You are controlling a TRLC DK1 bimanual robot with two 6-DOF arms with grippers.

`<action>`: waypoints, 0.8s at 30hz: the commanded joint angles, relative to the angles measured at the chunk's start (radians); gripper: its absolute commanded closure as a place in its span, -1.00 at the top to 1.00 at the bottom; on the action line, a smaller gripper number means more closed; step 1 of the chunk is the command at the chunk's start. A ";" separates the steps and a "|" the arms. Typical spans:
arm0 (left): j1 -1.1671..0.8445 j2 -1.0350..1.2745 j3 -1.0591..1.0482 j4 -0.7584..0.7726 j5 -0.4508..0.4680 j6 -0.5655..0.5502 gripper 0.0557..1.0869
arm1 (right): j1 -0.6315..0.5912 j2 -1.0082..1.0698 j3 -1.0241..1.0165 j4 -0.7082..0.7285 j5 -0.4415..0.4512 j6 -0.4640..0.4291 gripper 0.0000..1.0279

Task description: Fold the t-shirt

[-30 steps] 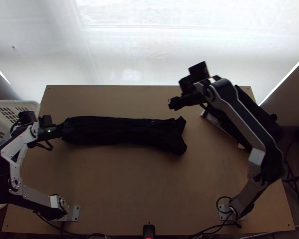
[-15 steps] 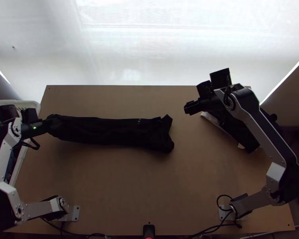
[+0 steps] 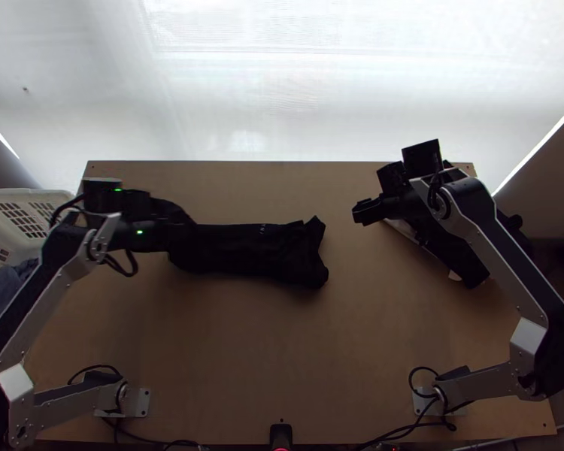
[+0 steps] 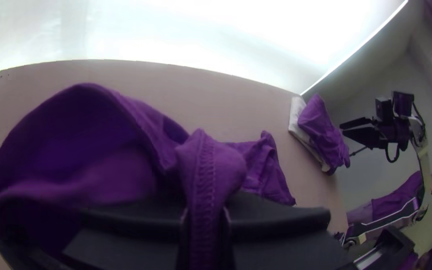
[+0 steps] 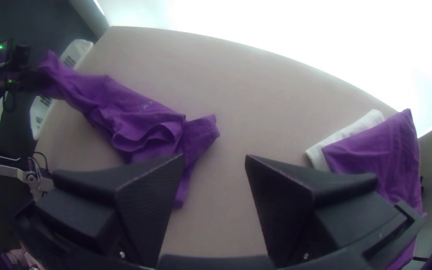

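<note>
1. my left gripper [image 3: 183, 234]: pinching the t-shirt [image 3: 267, 252] at its left end, over the left part of the bench [image 3: 282, 338].
2. close look at that grip, left wrist view: a seamed strip of the cloth [image 4: 206, 175] comes up between my two flat fingers [image 4: 286, 220], which press on it from both sides. next to the strip the fabric bulges up in a wide, loose loop.
3. t-shirt, overall: a dark, long, narrow bundle running from my left gripper to the middle of the bench. held end raised; the other end lies on the bench, creased, with uneven corners. small pale print on its upper side.
4. my right gripper [image 3: 361, 212]: fingers spread wide, bare bench seen between them in the right wrist view. position: over the bench right of the t-shirt's free end, apart from it.
5. also noted: a dark cloth [image 3: 462, 259] on top of a white cloth [image 5: 348, 132], near the right edge of the bench, partly under my right arm in the top view.
6. a white basket [image 3: 26, 197] at the left edge of the bench, grey-blue cloth [image 3: 10, 287] in it.
</note>
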 commanded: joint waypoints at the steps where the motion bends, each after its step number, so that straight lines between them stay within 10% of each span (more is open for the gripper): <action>1: -0.252 0.120 0.032 0.111 -0.079 -0.056 -0.93 | 0.001 -0.026 -0.059 0.022 0.001 0.002 0.13; 22: -0.581 0.772 0.563 -0.024 -0.007 0.045 -0.92 | -0.076 -0.092 -0.288 0.127 0.001 0.000 0.18; 24: -0.597 0.789 0.581 0.005 0.034 0.039 -0.18 | -0.090 -0.100 -0.292 0.127 -0.001 -0.003 0.18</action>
